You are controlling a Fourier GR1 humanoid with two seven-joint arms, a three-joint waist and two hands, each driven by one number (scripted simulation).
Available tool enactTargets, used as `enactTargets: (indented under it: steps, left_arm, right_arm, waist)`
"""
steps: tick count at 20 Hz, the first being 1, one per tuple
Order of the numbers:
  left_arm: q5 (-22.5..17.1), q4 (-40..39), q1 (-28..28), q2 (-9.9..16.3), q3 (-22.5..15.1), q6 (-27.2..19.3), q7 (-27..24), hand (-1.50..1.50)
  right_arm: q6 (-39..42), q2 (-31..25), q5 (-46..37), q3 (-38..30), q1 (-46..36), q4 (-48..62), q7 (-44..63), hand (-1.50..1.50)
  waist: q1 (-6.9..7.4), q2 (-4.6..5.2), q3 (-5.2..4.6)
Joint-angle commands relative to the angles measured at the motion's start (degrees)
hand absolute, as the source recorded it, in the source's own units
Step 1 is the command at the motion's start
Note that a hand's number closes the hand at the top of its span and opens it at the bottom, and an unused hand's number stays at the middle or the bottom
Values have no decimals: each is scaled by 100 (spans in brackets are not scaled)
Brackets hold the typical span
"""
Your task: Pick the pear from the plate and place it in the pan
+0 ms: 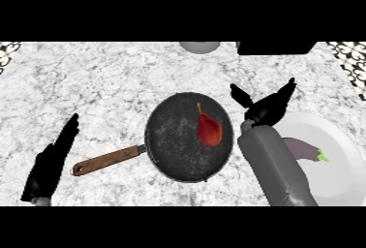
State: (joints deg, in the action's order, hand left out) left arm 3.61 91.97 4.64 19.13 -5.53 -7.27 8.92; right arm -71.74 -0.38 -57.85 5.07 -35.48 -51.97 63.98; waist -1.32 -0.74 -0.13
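A red-orange pear (209, 128) with a thin stem lies inside the dark round pan (177, 145), on its right half. The pan's brown wooden handle (107, 161) points to the lower left. My right hand (265, 107) hovers just right of the pan's upper rim, fingers spread open, holding nothing. Its grey forearm crosses the left edge of a white plate (332, 160) at the right. My left hand (52, 160) rests open at the lower left, fingers up, apart from the handle.
A purple eggplant (304, 149) with a green stem end lies on the white plate. At the counter's far edge sit a grey round object (199, 46) and a black box-like object (275, 47). The counter is white-grey marble.
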Motion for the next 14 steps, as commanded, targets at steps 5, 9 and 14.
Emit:
enactTargets:
  steps: [5, 9, 14]
  left_arm:
    - [-121, -42, 156, 52, 243, 3, -67, 0]
    - [15, 156, 486, -114, 14, -88, -139, 0]
    - [-20, 47, 511, 37, 243, -65, -289, 0]
  right_arm:
    - [-767, 37, -941, 287, 1983, -1752, 351, -150]
    - [-717, 37, -1343, 670, 3332, -2861, 311, -150]
    - [-800, 38, -1655, 1339, 5211, -4370, 216, -150]
  waist:
    - [-246, -93, -14]
    - [-248, -91, -9]
    - [-369, -83, -13]
